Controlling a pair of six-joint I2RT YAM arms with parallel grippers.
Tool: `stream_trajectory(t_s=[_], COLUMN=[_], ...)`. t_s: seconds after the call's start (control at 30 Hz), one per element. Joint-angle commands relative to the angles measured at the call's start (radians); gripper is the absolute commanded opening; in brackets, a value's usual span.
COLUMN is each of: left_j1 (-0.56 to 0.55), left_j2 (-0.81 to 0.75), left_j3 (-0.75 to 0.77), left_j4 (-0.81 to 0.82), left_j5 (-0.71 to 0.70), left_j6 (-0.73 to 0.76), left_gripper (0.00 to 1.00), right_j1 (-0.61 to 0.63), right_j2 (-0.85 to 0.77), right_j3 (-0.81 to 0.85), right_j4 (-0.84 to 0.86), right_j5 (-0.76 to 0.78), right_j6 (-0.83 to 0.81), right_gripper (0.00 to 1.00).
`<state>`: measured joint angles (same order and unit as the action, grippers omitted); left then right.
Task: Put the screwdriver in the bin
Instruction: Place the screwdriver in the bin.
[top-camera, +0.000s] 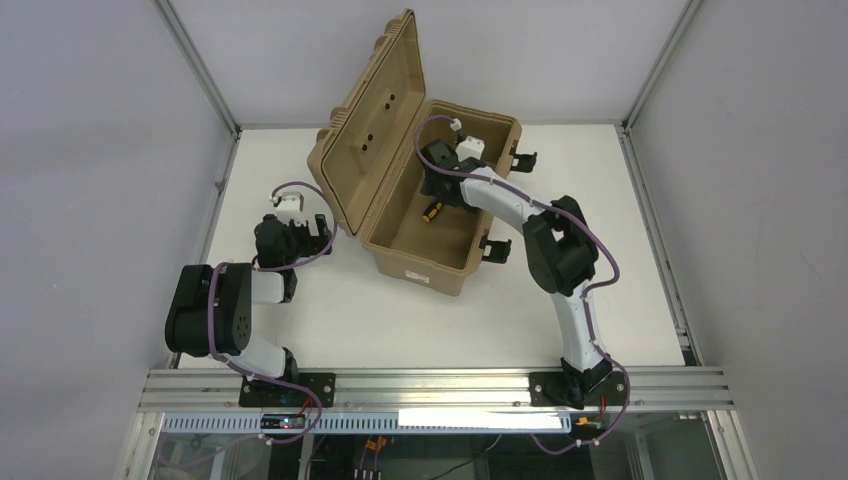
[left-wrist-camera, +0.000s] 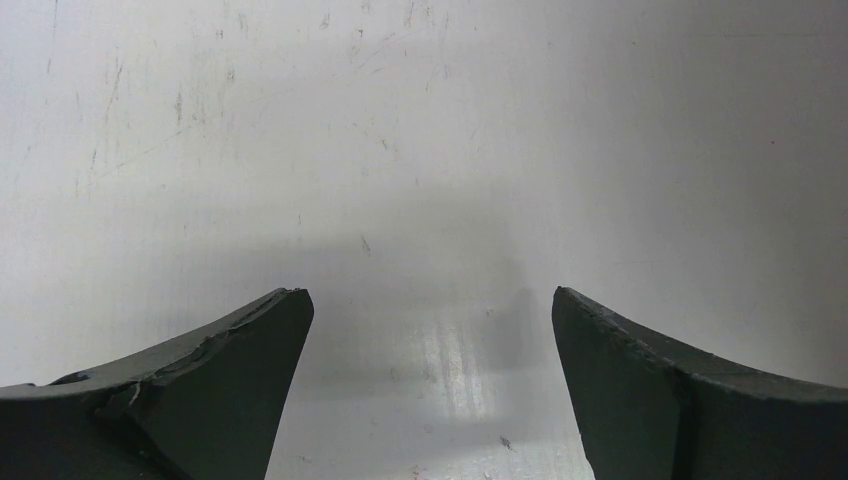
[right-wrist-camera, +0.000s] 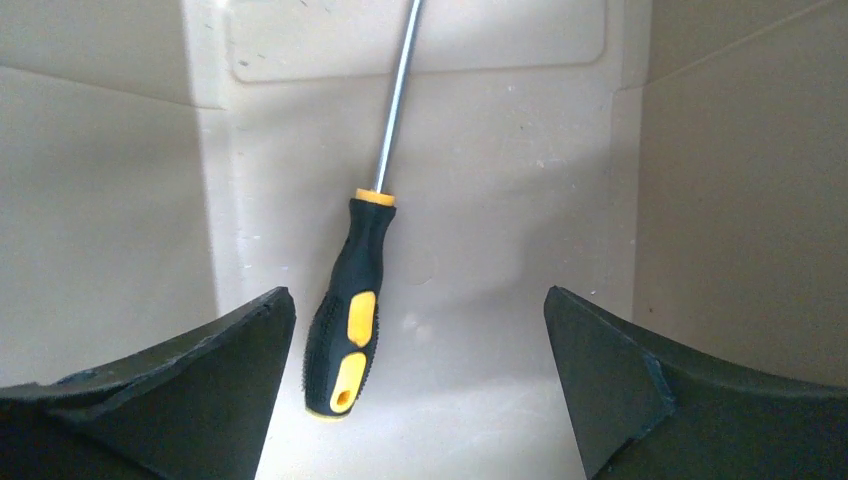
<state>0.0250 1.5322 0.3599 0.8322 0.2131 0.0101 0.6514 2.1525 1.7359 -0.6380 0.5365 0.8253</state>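
Observation:
The screwdriver (right-wrist-camera: 348, 310), black and yellow handle with a thin metal shaft, lies on the floor of the tan bin (right-wrist-camera: 520, 230). In the top view its handle (top-camera: 432, 211) shows inside the bin (top-camera: 415, 262), whose ribbed lid stands open at the left. My right gripper (right-wrist-camera: 418, 310) hangs inside the bin just above the screwdriver, jaws wide open and holding nothing; the handle lies near its left finger. From above, the right gripper (top-camera: 436, 188) reaches down into the bin. My left gripper (left-wrist-camera: 430, 305) is open over bare table, left of the bin (top-camera: 300, 232).
The bin's black latches (top-camera: 496, 246) stick out on its right side. Bin walls (right-wrist-camera: 100, 220) close in around the right gripper. White table (top-camera: 400, 320) stretches in front of the bin; enclosure walls ring the table.

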Motion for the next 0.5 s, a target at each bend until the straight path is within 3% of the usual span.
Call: stream_trajectory(t_s=[0.0, 0.47], left_j1=[-0.009, -0.010], left_j2=[-0.024, -0.025], left_j3=[0.002, 0.002], left_j4=[0.017, 0.017], left_j5=[-0.001, -0.001], left_j6=[-0.008, -0.008], left_gripper=[0.99, 0.99], right_j1=[0.011, 0.025], right_j2=[-0.123, -0.175], right_j3=[0.106, 0.353], right_j4=[-0.031, -0.208], right_j5=[0.041, 0.089], right_j6=[-0.029, -0.188], right_gripper=[0.99, 0.99])
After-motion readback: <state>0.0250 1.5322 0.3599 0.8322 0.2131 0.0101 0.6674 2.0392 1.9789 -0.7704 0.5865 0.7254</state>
